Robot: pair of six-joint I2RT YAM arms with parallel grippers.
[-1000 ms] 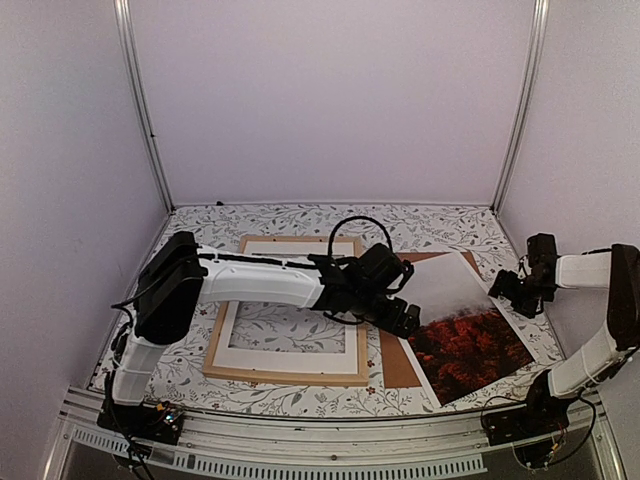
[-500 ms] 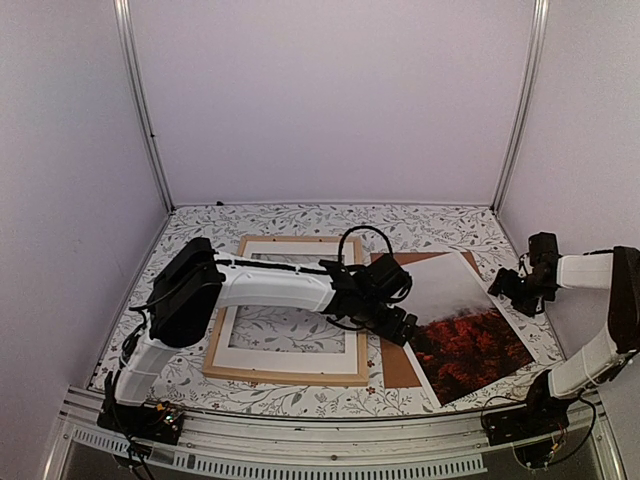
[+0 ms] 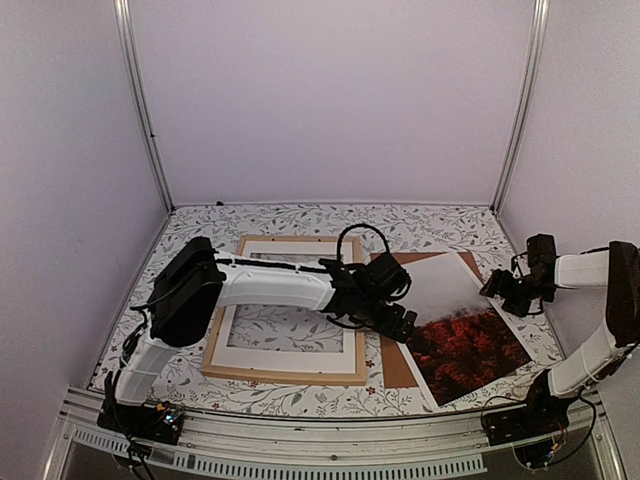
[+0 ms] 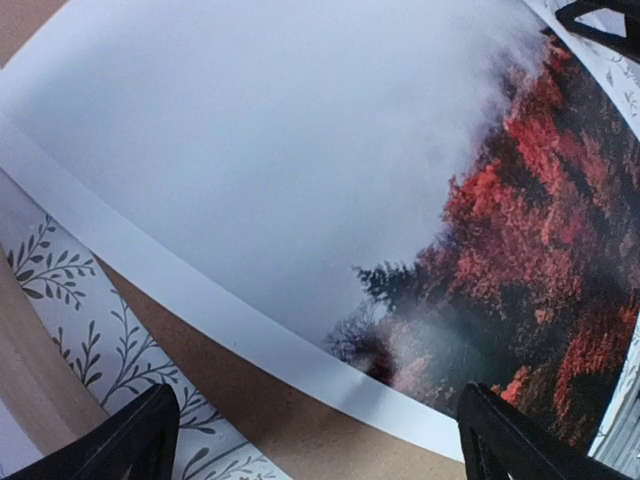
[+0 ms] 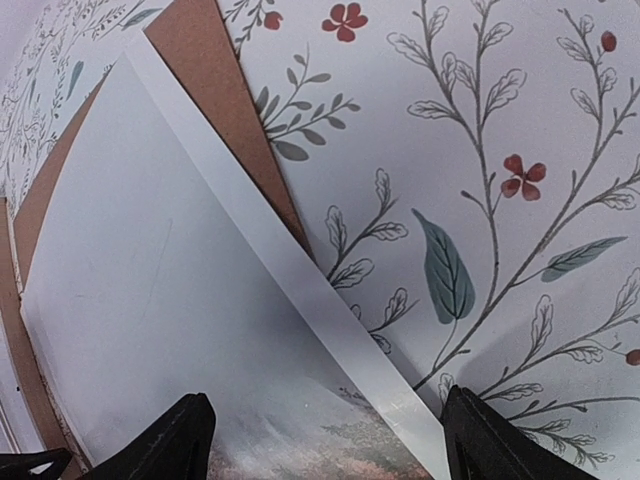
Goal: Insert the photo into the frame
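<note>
The photo [image 3: 465, 330], misty white at its far half and dark red foliage at its near half, lies flat and skewed on a brown backing board [image 3: 395, 365] at the right. The frame [image 3: 285, 376] of light wood lies to its left, holding a white mat [image 3: 290, 357]. My left gripper [image 3: 397, 323] hovers open over the photo's left border [image 4: 250, 320], one jaw over the cloth and the other over the print, nothing between them. At the photo's right edge my right gripper [image 3: 498, 290] is open too, straddling the white border [image 5: 330, 330].
The tabletop is a floral-patterned cloth [image 5: 480, 200]. White enclosure walls and metal posts [image 3: 145, 110] close in the sides and back. The left arm stretches across the frame. A strip of frame wood [image 4: 20, 360] shows at the left wrist view's left edge.
The left arm has dropped and drawn its gripper slightly back along the photo's left edge. The right gripper has shifted left onto the photo's right edge, jaws a little narrower.
</note>
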